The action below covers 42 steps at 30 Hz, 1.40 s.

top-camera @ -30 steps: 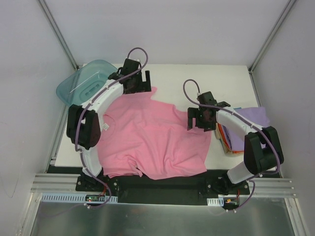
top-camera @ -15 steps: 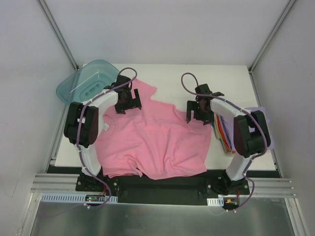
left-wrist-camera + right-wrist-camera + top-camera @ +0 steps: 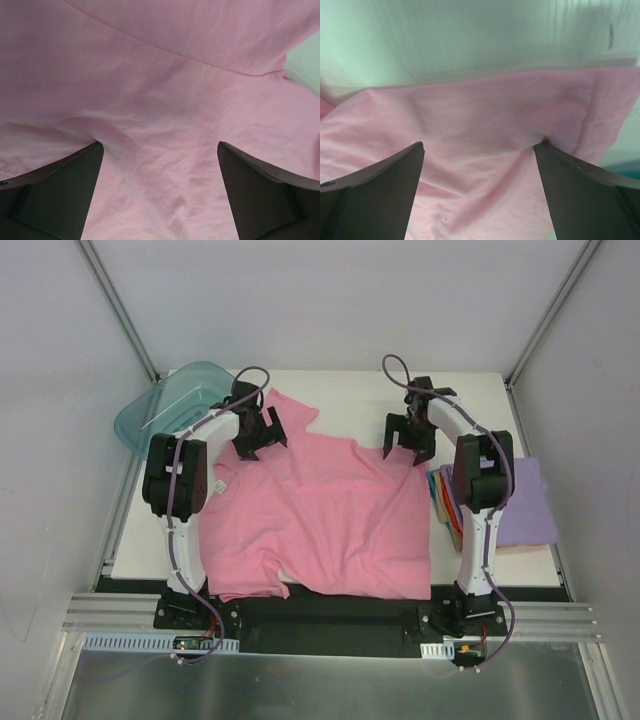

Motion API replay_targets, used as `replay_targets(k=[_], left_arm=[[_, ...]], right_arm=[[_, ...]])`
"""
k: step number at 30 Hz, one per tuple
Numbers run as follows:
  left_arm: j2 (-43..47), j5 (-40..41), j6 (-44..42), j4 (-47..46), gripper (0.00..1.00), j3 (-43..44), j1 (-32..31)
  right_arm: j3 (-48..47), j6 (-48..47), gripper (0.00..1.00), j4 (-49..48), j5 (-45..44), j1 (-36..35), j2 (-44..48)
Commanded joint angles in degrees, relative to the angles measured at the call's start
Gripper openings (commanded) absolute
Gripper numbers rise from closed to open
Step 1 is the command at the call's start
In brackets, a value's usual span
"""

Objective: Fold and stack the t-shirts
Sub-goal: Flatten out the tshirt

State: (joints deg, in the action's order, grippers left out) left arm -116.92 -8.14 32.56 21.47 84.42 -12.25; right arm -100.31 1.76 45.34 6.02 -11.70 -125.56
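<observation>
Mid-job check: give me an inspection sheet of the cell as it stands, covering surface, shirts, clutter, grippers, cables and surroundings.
Surface: white table, bare along the far edge, mostly covered by cloth.
Job's things: pink t-shirt spread out, wrinkled, unfolded; folded stack at the right, lavender on top, orange edges below.
Clutter: translucent teal tub at the far-left corner.
Grippers: left gripper and right gripper both open, at the shirt's far corners, nothing clamped.
Cables: purple cables loop above each wrist, clear of the cloth.
Surroundings: grey walls and metal frame posts; nothing else seen.
</observation>
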Motion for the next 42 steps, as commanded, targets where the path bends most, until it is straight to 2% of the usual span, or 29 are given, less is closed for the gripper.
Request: replay_targets(k=[1, 2, 5, 10, 19, 27, 31, 36, 42], left_arm=[[-5.2, -2.8, 2.5, 0.4, 0.99, 5.4, 0.5], [-6.5, -2.8, 3.3, 0.8, 0.99, 6.5, 0.6], [-8.6, -2.0, 5.3, 2.8, 0.99, 10.7, 0.9], [-10.3, 0.8, 8.0, 3.5, 0.99, 14.4, 1.1], [-16.5, 0.9, 12.8, 5.0, 0.99, 21.2, 1.6], [-20.6, 3.5, 16.6, 5.2, 0.99, 29.9, 2.2], [-20.7, 3.9, 17.2, 5.5, 0.99, 31.2, 3.2], [-18.3, 1.0, 14.0, 5.6, 0.99, 32.7, 3.2], [-6.6, 0.3, 10.3, 5.6, 0.99, 27.7, 1.4]], right_arm=[[-13.3, -3.7, 0.97, 10.2, 3.2, 2.0, -7.9], [-18.7, -4.2, 0.97, 13.4, 3.3, 2.7, -9.3], [-26.0, -4.9, 0.97, 17.4, 5.0, 4.9, -14.4], [-32.1, -1.9, 0.97, 16.4, 13.4, 10.4, -20.3], [-36.3, 0.6, 0.97, 4.0, 17.8, 14.2, -24.3], [-38.8, 8.6, 0.97, -7.4, 25.4, 15.8, -26.8], [-39.4, 8.4, 0.97, -10.6, 26.8, 15.7, -26.6], [-39.0, 6.2, 0.97, -8.8, 24.0, 15.7, -23.2], [-34.3, 1.5, 0.97, -1.8, 16.8, 15.0, -11.2]])
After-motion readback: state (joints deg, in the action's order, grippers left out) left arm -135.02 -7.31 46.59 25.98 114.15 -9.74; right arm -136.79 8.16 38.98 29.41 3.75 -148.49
